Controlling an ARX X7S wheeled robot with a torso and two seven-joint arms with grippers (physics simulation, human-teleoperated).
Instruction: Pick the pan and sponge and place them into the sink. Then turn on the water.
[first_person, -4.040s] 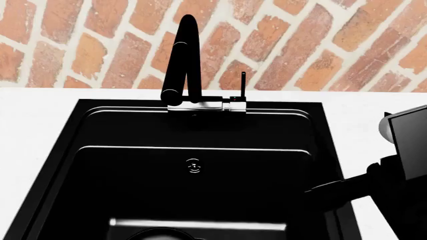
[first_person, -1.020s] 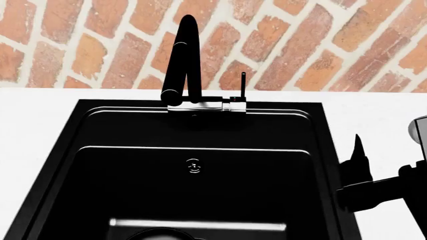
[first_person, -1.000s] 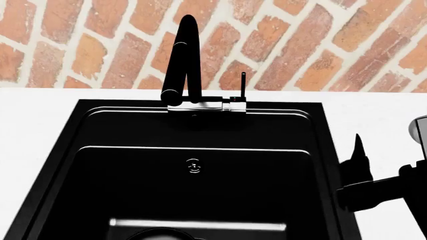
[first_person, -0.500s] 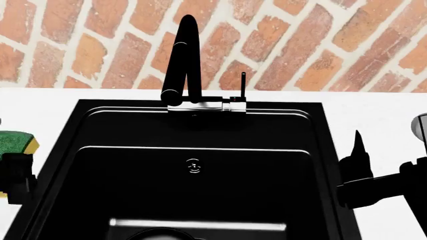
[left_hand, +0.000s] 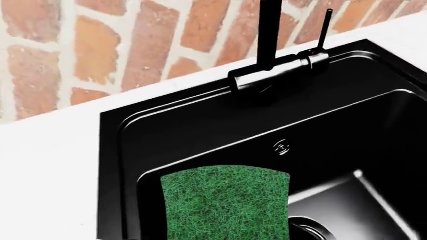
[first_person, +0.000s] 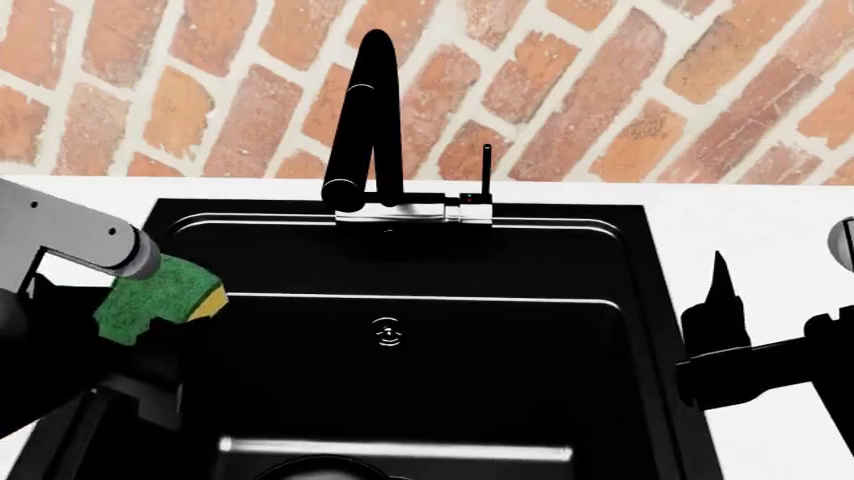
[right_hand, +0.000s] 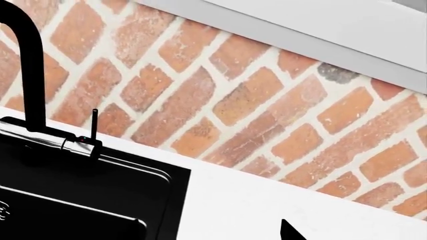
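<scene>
My left gripper (first_person: 158, 312) is shut on the green and yellow sponge (first_person: 150, 298) and holds it above the left part of the black sink (first_person: 627, 250). In the left wrist view the sponge (left_hand: 227, 202) fills the low middle and hides the fingers. Past it lie the sink (left_hand: 173, 135), its overflow fitting (left_hand: 282, 146) and its drain strainer (left_hand: 308, 231). The black tap (first_person: 366, 120) and its thin lever (first_person: 486, 168) stand at the sink's back rim. My right gripper (first_person: 714, 335) is open and empty over the sink's right rim. Both fingertips show. I cannot make out the pan in the black basin.
A white counter (first_person: 747, 215) surrounds the sink, and a brick wall (first_person: 641, 90) rises right behind the tap. The tap (right_hand: 27, 65) and lever (right_hand: 94, 125) also show in the right wrist view, far from that gripper.
My left arm has come in from the left with the sponge, from over the counter edge to above the sink's left side. The right gripper has barely moved.
</scene>
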